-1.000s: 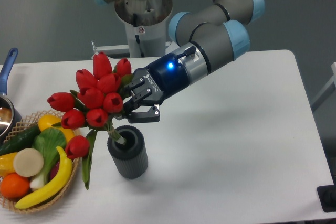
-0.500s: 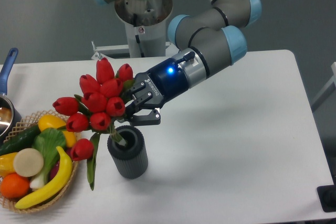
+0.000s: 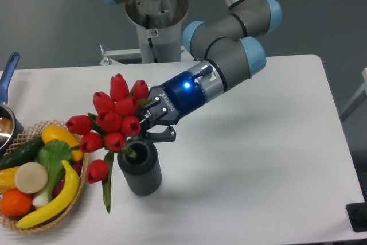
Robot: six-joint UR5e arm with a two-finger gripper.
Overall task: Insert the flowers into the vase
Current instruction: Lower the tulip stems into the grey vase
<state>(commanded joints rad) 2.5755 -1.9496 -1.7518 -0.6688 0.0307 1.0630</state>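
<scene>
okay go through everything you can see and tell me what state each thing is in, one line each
flowers: stems down in the vase mouth, bunch leaning left, held by the tool
vase: upright on the table, mouth open
tool: shut on the flowers, just above the vase
basket: filled with plastic fruit and vegetables
pot: at the left edge, mostly cut off

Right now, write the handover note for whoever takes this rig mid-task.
Gripper: at the tulip stems just above the vase mouth; whether it is clamped cannot be told.
Flowers: stems already in the vase, bunch leaning left toward the fruit basket, one long leaf hanging outside.
Vase: upright on the table, near the basket.
Done: stems started into the mouth.
Left: seat the bunch, straighten if needed, let go, back away.
</scene>
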